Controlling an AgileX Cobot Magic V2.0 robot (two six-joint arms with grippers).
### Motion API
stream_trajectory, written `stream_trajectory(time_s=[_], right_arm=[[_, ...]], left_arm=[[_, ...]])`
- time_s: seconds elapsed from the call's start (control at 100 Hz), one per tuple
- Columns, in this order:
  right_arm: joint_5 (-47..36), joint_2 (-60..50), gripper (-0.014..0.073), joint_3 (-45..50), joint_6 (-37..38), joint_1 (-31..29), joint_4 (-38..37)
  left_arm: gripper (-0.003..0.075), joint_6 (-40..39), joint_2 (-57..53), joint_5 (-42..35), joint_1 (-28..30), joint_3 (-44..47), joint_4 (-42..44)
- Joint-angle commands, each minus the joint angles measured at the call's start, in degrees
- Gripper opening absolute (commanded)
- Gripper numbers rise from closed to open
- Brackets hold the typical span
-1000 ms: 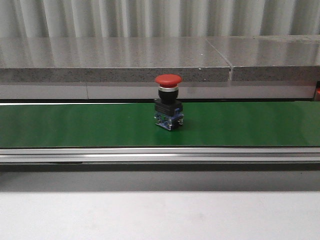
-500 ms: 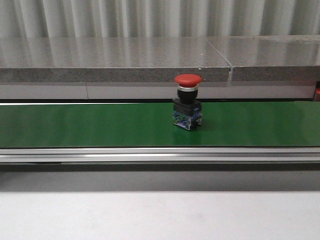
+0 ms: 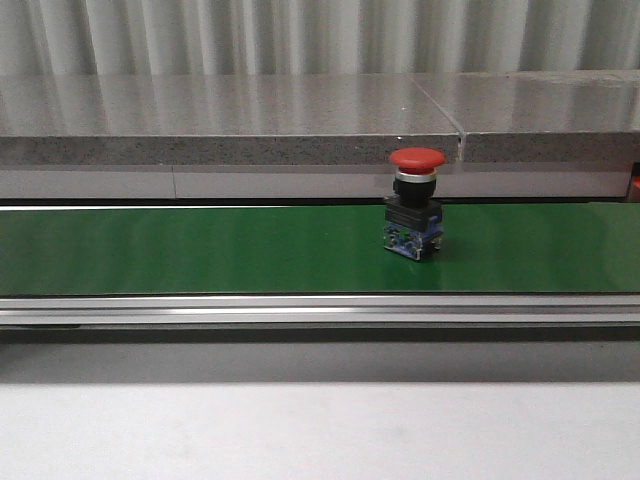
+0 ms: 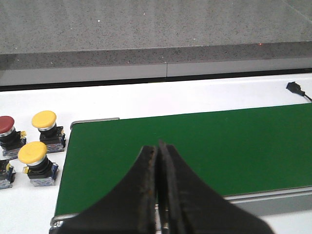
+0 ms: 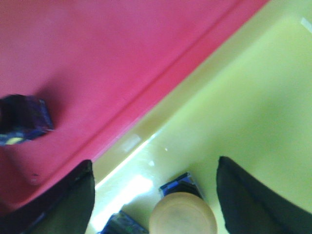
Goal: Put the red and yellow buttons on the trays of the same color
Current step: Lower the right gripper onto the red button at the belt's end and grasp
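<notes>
A red button (image 3: 415, 215) with a black and blue base stands upright on the green conveyor belt (image 3: 200, 250), right of centre; no gripper shows in the front view. My left gripper (image 4: 158, 147) is shut and empty above the belt's end (image 4: 234, 146). Beside that end, two yellow buttons (image 4: 46, 127) (image 4: 34, 158) and a red button (image 4: 7, 130) stand on the white table. My right gripper (image 5: 155, 165) hangs open over the yellow tray (image 5: 253, 97). A yellow button (image 5: 183, 215) stands in that tray between the fingers, apart from both. The red tray (image 5: 97, 58) adjoins it.
A blue button base (image 5: 22, 119) rests in the red tray, and a second blue base (image 5: 122, 225) lies in the yellow tray. A grey stone ledge (image 3: 230, 120) runs behind the belt. A black cable plug (image 4: 295, 87) lies on the table beyond the belt.
The red button has travelled to the right along the green belt, staying upright. No arm appears in the front view at any time.
</notes>
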Motion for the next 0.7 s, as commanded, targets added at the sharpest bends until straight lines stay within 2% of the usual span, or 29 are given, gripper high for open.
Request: stream_trajectory(time_s=[0.0, 0.2, 0.53, 0.69], right_arm=[[0.16, -6.43, 0.0530, -2.14, -0.21, 0.78, 1.09], [4.66, -13.34, 0.0530, -2.14, -3.35, 7.23, 1.09], [17.17, -18.29, 0.0530, -2.14, -11.96, 27.88, 1.09], [23.03, -18.29, 0.0530, -2.14, -15.17, 35.57, 1.09]], left_arm=[[-0.0020, -0.15, 0.07, -4.63, -0.43, -1.59, -0.92], [-0.0020, -0.15, 0.07, -4.63, -0.43, -1.59, -0.92], [-0.0020, -0.15, 0.07, -4.63, -0.43, -1.59, -0.92], [-0.0020, -0.15, 0.07, -4.63, -0.43, -1.59, -0.92]])
